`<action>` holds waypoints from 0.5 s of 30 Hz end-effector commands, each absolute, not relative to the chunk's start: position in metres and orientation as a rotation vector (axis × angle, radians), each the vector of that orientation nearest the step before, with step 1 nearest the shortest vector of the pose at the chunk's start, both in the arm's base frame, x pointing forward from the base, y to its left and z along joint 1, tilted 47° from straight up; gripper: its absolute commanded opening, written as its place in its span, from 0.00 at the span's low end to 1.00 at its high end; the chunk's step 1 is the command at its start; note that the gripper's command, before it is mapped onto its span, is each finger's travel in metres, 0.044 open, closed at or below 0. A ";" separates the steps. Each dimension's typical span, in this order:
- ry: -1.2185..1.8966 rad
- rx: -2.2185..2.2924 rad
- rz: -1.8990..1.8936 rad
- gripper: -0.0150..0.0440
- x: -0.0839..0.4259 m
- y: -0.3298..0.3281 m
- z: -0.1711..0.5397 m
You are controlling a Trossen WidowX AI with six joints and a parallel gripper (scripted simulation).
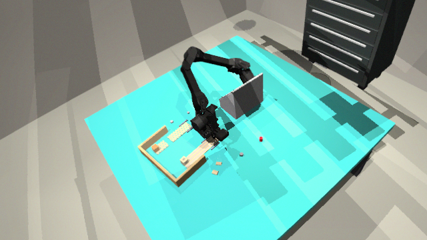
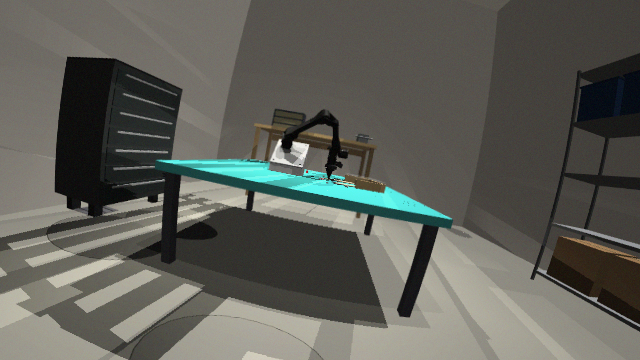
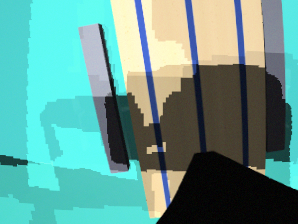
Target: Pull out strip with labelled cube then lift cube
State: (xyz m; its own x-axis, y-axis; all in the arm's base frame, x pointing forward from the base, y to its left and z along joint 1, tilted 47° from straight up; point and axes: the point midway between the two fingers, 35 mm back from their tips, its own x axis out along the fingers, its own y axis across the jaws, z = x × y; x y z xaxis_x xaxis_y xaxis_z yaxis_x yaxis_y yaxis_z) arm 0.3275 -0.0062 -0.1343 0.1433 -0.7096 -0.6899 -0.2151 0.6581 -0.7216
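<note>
My gripper is shut. Its dark tip is over the near end of a pale strip with blue lines, with nothing seen between the fingers. Contact with the strip cannot be told. This strip looks unbroken and a cream cube is at its far end; its label is too small to read. A dotted strip lies apart from a shorter dotted piece, with a gap between them. An orange cube is on the short piece.
A three-sided wooden frame stands around the far ends. Grey rails flank the lined strip. Two tan tiles, a grey bit and a red cube lie outside. A tilted panel stands behind.
</note>
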 end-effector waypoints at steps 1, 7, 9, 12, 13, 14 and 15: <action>1.439 -0.842 -0.426 0.25 0.315 -0.011 -0.136; 1.439 -0.842 -0.426 0.25 0.306 -0.014 -0.136; 1.439 -0.842 -0.426 0.25 0.303 -0.015 -0.136; 1.440 -0.842 -0.426 0.25 0.299 -0.016 -0.135; 1.440 -0.842 -0.426 0.25 0.297 -0.016 -0.135; 1.440 -0.843 -0.426 0.25 0.296 -0.017 -0.135; 1.440 -0.843 -0.426 0.25 0.294 -0.017 -0.135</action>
State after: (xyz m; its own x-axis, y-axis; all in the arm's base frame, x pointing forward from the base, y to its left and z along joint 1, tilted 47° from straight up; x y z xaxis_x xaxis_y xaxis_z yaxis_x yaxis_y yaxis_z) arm 0.3068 -0.0117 -0.1329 0.1458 -0.7092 -0.6898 -0.2179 0.6571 -0.7216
